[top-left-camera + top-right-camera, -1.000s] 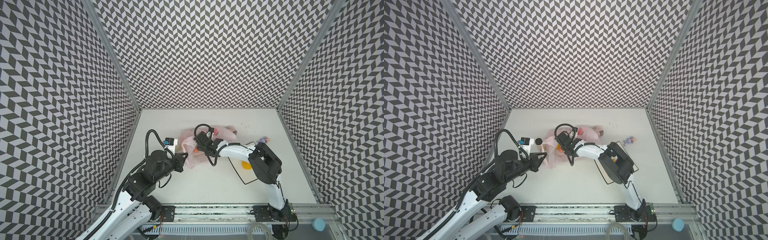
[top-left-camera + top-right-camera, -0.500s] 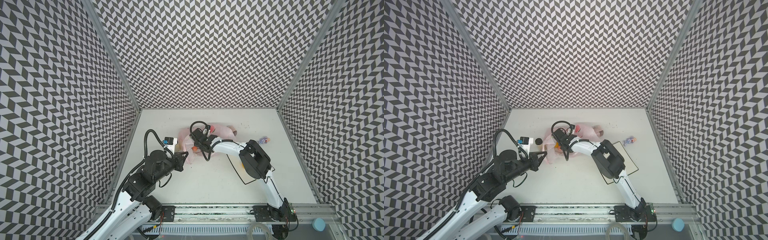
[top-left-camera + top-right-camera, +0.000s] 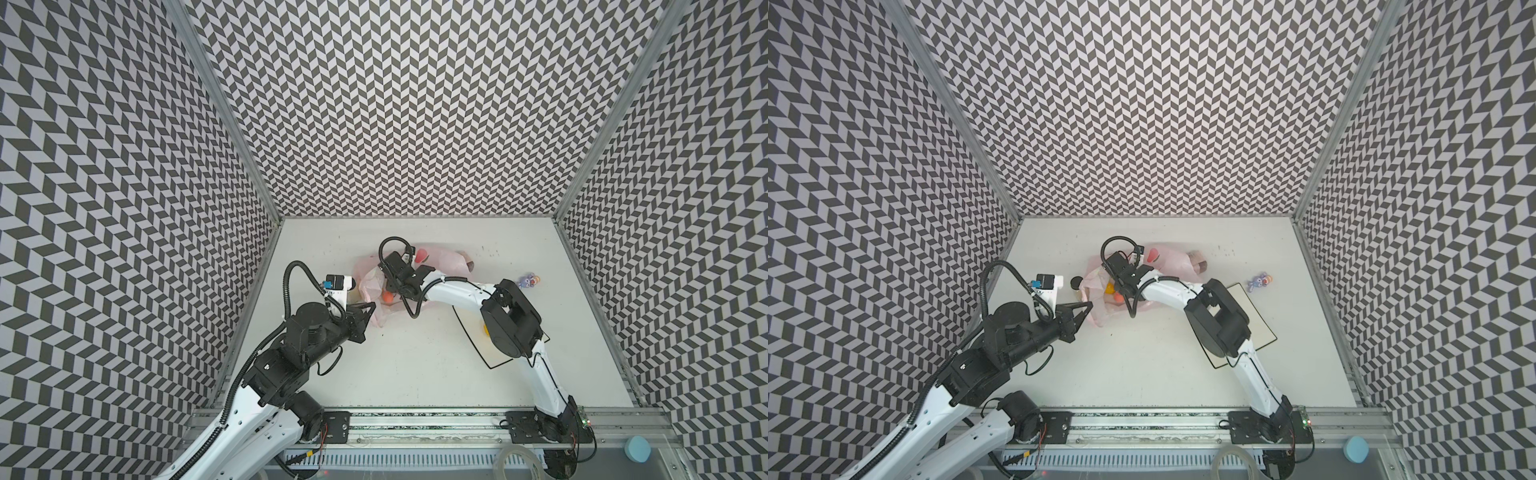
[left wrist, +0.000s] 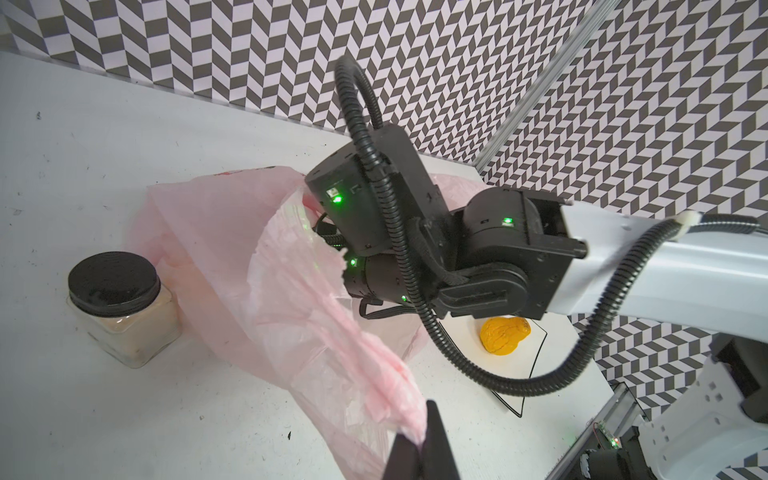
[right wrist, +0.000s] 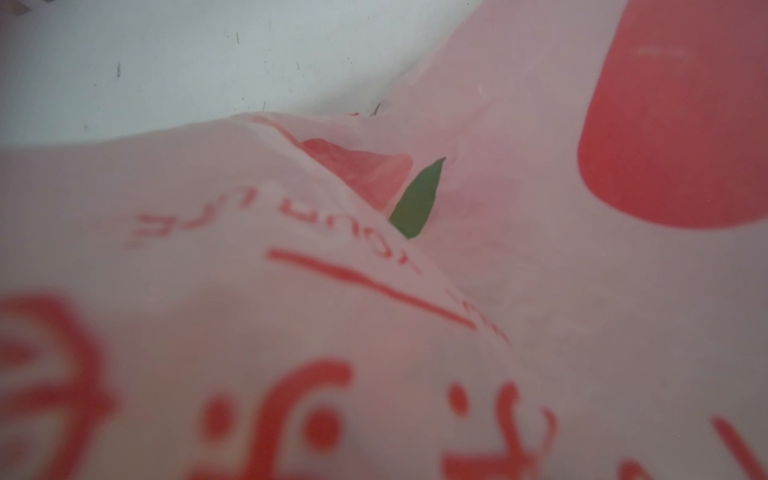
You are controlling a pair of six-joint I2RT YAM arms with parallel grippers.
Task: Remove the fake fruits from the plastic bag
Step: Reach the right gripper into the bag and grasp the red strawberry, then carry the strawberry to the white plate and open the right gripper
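The pink plastic bag (image 3: 444,262) (image 3: 1173,259) lies crumpled at the back middle of the table. My left gripper (image 4: 419,444) (image 3: 371,308) is shut on a bunched edge of the bag (image 4: 257,270) and holds its mouth up. The right arm's wrist (image 3: 397,272) (image 4: 374,208) reaches into that mouth; its fingers are hidden under the film. Inside the mouth lie an orange-red fake fruit (image 3: 387,296) (image 3: 1118,297) and a yellow one (image 3: 1109,286). The right wrist view shows printed pink film (image 5: 374,291) and some white table. Another orange-yellow fruit (image 4: 505,334) rests on the plate.
A white square plate (image 3: 1260,328) (image 4: 519,365) with a black rim lies under the right forearm. A black-lidded glass jar (image 4: 120,307) (image 3: 1076,283) stands just left of the bag. A small purple toy figure (image 3: 528,280) sits at the back right.
The right arm has swung left and pushed its wrist deeper into the bag's mouth, uncovering more of the plate. The left arm has stayed still with its hold on the bag.
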